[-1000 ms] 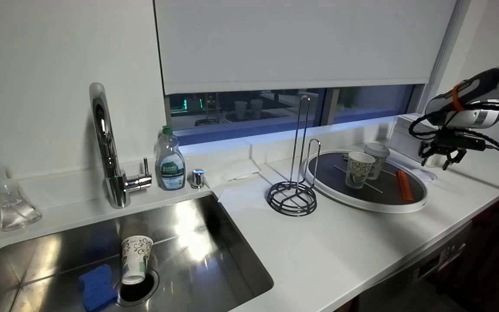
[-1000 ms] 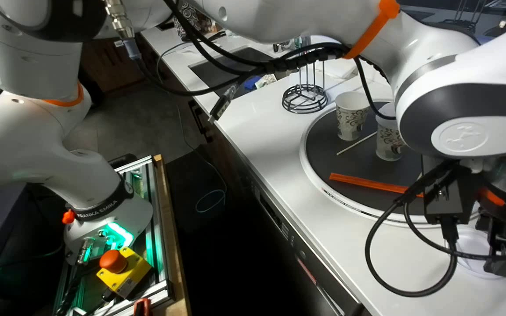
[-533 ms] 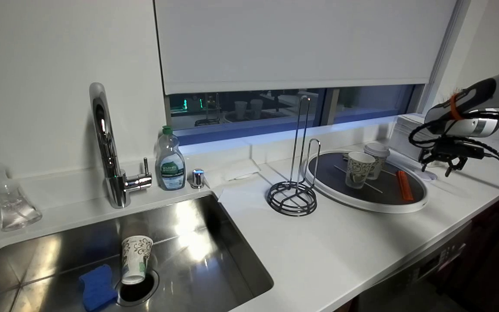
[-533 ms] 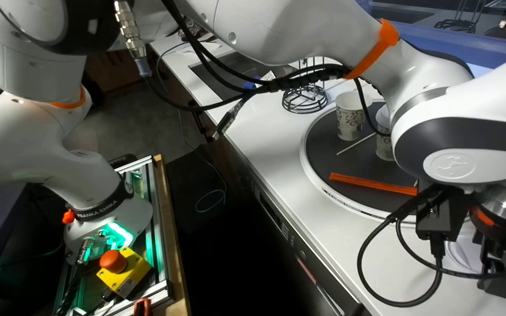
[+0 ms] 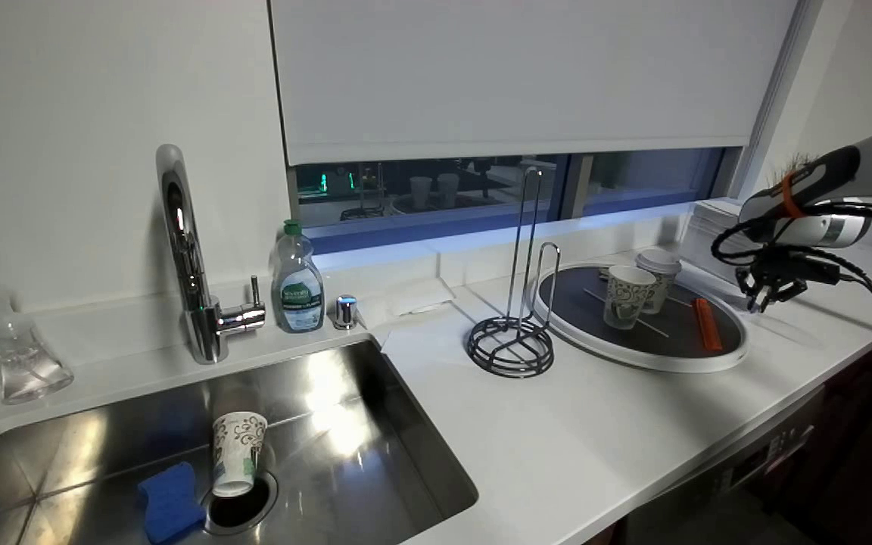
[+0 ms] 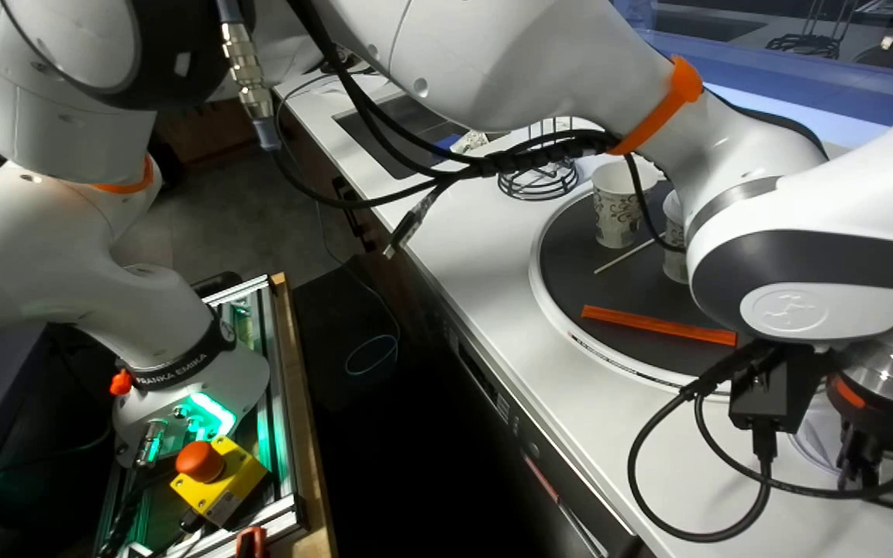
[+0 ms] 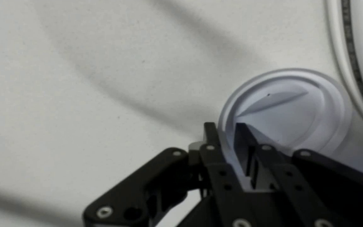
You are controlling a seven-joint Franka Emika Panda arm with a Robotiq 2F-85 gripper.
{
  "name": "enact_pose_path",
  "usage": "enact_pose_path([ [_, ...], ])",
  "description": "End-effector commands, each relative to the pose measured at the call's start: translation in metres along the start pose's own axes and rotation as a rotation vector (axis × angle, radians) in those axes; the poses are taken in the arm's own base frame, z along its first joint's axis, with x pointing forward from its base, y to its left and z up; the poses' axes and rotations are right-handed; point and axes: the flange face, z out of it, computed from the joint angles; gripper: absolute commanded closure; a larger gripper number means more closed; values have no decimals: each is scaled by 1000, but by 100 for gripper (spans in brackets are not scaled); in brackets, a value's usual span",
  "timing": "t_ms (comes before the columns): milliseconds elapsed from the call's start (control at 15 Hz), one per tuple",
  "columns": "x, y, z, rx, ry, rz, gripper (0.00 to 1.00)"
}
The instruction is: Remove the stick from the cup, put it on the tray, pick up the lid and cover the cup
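Nearest the fingers (image 7: 210, 132): a round white lid (image 7: 282, 119), flat on the counter (image 7: 74, 142), most of it spreading to the right of the fingertips in the wrist view.
Gripper (image 7: 226, 129): fingers narrow, only a slim gap between them; whether they pinch anything I cannot tell.
Lid's rim: seen from the wrist, it passes through that gap, one finger outside the edge, its partner over the recessed top; contact is unclear.
Lid's axis: round, so no long way; the coming grip, I judge, turns on that rim sitting between the fingers.
Tray (image 6: 625, 291): its pale rim lies just past the lid, on the side away from the fingers.
Cup (image 5: 627, 299): upright and uncovered on the tray, past the lid and well apart from the fingers; a lidded cup (image 5: 661, 284) stands just beside it.
Stick (image 6: 629, 254): pale, on the tray near the cup, so that step looks done.
Next, probably: close on the rim, lift, carry to the cup.
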Motion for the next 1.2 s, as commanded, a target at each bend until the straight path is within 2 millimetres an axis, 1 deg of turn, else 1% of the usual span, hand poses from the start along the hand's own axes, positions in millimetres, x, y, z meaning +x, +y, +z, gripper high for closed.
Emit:
enact_pose_path([
  [0,4,-1,-5,9,16,15,100],
  [200,6,-3,-18,1,30,0,99],
  [333,7,-5,-29,-17,45,-19,100],
  [600,5,-14,-67,-94,90,-140,99],
  [800,-1,-33,-94,-117,100,-296,99],
  [1067,-11,-61,-116,-164,109,-510,99],
  [1133,-15,-70,-119,-165,110,-571,99],
])
